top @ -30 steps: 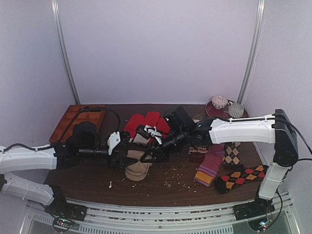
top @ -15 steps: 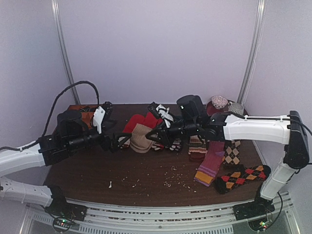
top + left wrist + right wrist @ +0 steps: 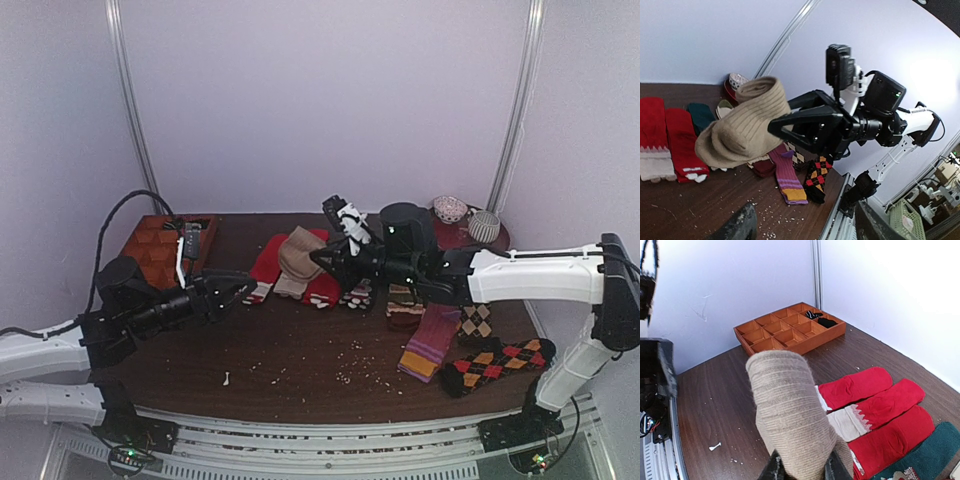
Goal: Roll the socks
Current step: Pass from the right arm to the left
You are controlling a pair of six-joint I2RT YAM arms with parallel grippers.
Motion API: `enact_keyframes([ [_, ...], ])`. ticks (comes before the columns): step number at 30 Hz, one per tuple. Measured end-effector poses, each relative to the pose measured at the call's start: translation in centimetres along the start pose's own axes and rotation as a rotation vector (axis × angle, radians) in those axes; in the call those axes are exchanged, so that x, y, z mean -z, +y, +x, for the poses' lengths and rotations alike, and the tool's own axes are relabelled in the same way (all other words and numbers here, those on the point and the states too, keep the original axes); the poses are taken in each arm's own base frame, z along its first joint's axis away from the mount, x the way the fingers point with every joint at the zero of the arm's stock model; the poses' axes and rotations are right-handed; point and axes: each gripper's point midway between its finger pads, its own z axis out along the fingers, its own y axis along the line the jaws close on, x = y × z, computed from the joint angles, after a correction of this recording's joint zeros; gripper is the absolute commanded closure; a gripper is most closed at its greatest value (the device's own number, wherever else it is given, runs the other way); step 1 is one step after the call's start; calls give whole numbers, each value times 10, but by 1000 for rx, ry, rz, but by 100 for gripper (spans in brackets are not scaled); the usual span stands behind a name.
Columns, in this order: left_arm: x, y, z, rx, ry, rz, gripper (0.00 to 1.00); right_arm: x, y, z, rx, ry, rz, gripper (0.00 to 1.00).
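Note:
The tan socks (image 3: pixel 298 254) hang as a folded bundle in my right gripper (image 3: pixel 320 262), held above the red socks (image 3: pixel 268 262) at the back of the table. In the right wrist view both fingers (image 3: pixel 774 471) pinch the bundle (image 3: pixel 790 410) from below. My left gripper (image 3: pixel 236 286) is open and empty, low over the table to the left of the bundle and apart from it. The left wrist view shows the bundle (image 3: pixel 742 127) held by the right gripper ahead, with my own fingers (image 3: pixel 737 226) wide apart at the bottom edge.
An orange compartment tray (image 3: pixel 150 245) stands at the back left. A purple striped sock (image 3: pixel 430 340), argyle socks (image 3: pixel 495 362) and other socks lie on the right. Small bowls (image 3: pixel 450 208) sit at the back right. Crumbs dot the table's front.
My right gripper has carried the tan bundle up and toward the back, over the red socks. My left gripper has drawn back to the left, away from the bundle.

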Motion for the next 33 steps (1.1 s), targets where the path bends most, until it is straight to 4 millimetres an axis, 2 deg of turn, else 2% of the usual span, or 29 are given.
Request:
enact_keyframes([
  [2, -3, 7, 7, 51, 5, -7, 31, 0, 8, -4, 5, -18, -15, 100],
  [4, -7, 10, 8, 79, 0, -12, 26, 0, 18, -8, 9, -35, -34, 100],
  [10, -17, 12, 3, 118, -37, 3, 29, 1, 40, -14, 13, -68, -79, 100],
  [17, -24, 17, 6, 141, -36, 1, 33, 0, 55, -14, 13, -77, -105, 100],
  [27, -26, 18, 1, 136, -65, 3, 30, -2, 74, -6, 2, -58, -170, 100],
  [33, -32, 20, 4, 152, -65, 13, 31, 0, 85, -11, -30, -75, -222, 100],
])
